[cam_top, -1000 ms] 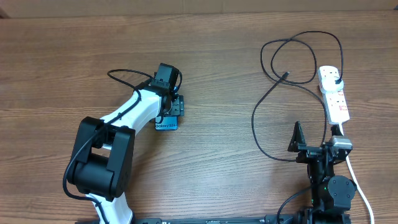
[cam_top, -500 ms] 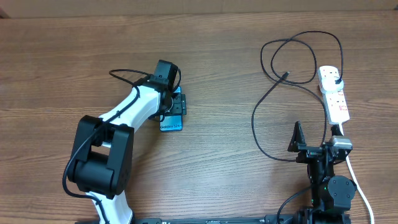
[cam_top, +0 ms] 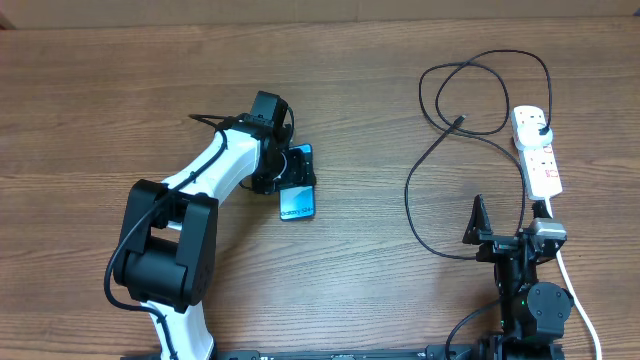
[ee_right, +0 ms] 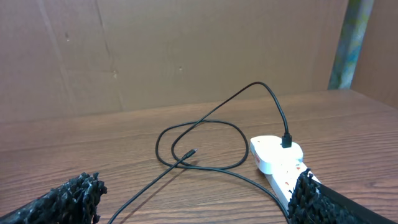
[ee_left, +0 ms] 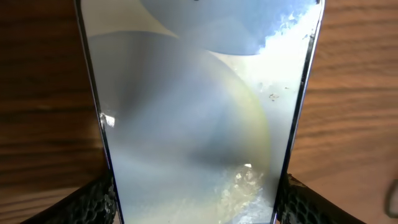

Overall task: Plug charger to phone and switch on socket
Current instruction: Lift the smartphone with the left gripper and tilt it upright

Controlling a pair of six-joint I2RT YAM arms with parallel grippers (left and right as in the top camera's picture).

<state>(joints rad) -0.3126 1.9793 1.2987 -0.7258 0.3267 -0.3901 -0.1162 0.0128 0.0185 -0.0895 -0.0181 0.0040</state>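
The phone (cam_top: 297,196) is held just above the table at centre left, its blue screen up. My left gripper (cam_top: 283,166) is shut on the phone's middle; in the left wrist view the phone (ee_left: 199,112) fills the space between both fingers. The black charger cable (cam_top: 430,150) loops at the right, its connector tip (cam_top: 458,121) loose on the table, its plug (cam_top: 537,128) in the white socket strip (cam_top: 537,152). My right gripper (cam_top: 500,236) is open and empty near the front edge, the tip (ee_right: 189,152) and the strip (ee_right: 280,158) ahead of it.
The strip's white cord (cam_top: 580,300) runs along the right side toward the front edge. A brown cardboard wall (ee_right: 186,50) stands behind the table.
My left gripper has moved the phone to the right and turned it, so more of the screen shows. The right arm has not moved.
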